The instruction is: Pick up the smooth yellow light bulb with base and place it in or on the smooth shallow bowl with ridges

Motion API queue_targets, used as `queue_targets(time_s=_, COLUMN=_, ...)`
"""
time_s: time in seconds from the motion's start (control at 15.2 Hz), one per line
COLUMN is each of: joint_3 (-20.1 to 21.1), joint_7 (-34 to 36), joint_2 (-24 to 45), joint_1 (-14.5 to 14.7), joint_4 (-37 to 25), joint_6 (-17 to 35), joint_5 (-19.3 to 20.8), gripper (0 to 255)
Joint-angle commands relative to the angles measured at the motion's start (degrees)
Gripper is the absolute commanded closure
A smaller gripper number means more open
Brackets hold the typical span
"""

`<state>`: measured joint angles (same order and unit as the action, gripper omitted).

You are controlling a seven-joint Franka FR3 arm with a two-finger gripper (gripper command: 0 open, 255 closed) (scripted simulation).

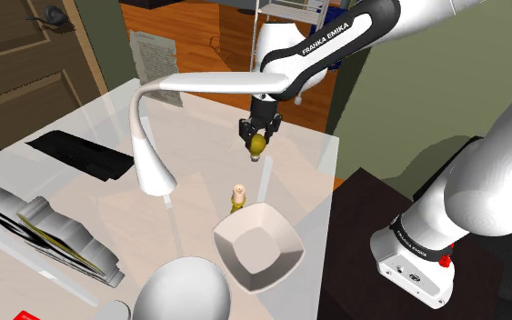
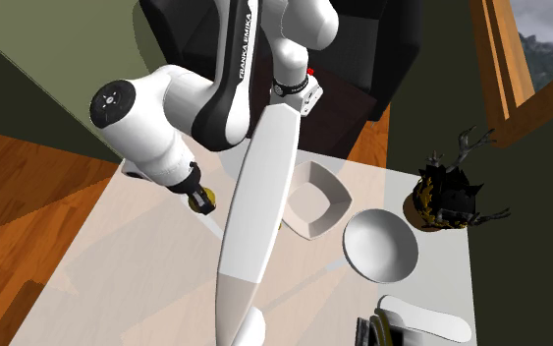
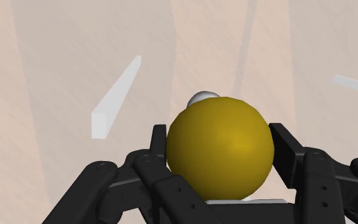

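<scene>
My black gripper (image 1: pixel 259 135) hangs above the pale table near its edge and is shut on a yellow light bulb (image 1: pixel 257 145). The bulb's pale base points down toward the table. In the wrist view the round yellow bulb (image 3: pixel 220 146) sits clasped between both fingers of the gripper (image 3: pixel 220 137), with the grey base tip (image 3: pixel 203 97) showing beyond it. A white squarish bowl with angled sides (image 1: pixel 256 245) stands on the table nearer the stand, below the gripper in the shoulder view. In the second exterior view the gripper (image 2: pixel 198 197) holds the bulb (image 2: pixel 203 202) left of that bowl (image 2: pixel 315 201).
A round white bowl (image 1: pixel 181 291) sits beside the squarish one. A white curved desk lamp (image 1: pixel 154 155) arches over the table close to the gripper. A small bottle-like object (image 1: pixel 237 194) and a white stick (image 1: pixel 265 179) lie under the bulb. A dark ship model (image 2: pixel 446 192) stands at the table's end.
</scene>
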<state>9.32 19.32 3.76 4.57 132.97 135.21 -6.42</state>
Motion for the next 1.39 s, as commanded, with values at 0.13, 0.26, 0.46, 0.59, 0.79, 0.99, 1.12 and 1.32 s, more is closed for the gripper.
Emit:
queue_targets(time_s=0.13, joint_3=-0.02, joint_7=0.07, joint_2=-2.17, joint_1=-0.07, joint_4=-0.95, joint_6=-3.12, joint_5=-0.15, gripper=255)
queue_targets(time_s=0.26, joint_3=-0.04, joint_7=0.12, joint_2=-3.16, joint_1=-0.09, joint_4=-1.51, joint_6=-4.66, joint_5=-0.2, gripper=255)
queue_targets(time_s=0.46, joint_3=-0.08, joint_7=0.19, joint_2=-4.56, joint_1=-0.14, joint_4=-2.43, joint_6=-6.97, joint_5=-0.27, gripper=255)
queue_targets(time_s=0.59, joint_3=-0.1, joint_7=0.23, joint_2=-5.11, joint_1=-0.15, joint_4=-2.83, joint_6=-7.91, joint_5=-0.3, gripper=255)
queue_targets(time_s=0.79, joint_3=1.73, joint_7=3.04, joint_2=-9.13, joint_1=1.64, joint_4=1.39, joint_6=-7.38, joint_5=-1.47, gripper=255)
queue_targets(time_s=0.99, joint_3=3.77, joint_7=6.0, joint_2=-12.93, joint_1=3.59, joint_4=5.06, joint_6=-7.14, joint_5=-2.89, gripper=255)
queue_targets(time_s=1.12, joint_3=5.22, joint_7=8.06, joint_2=-15.32, joint_1=4.98, joint_4=7.19, joint_6=-7.11, joint_5=-3.97, gripper=255)
queue_targets(time_s=1.32, joint_3=7.56, joint_7=11.3, joint_2=-18.63, joint_1=7.2, joint_4=9.88, joint_6=-7.25, joint_5=-5.75, gripper=255)
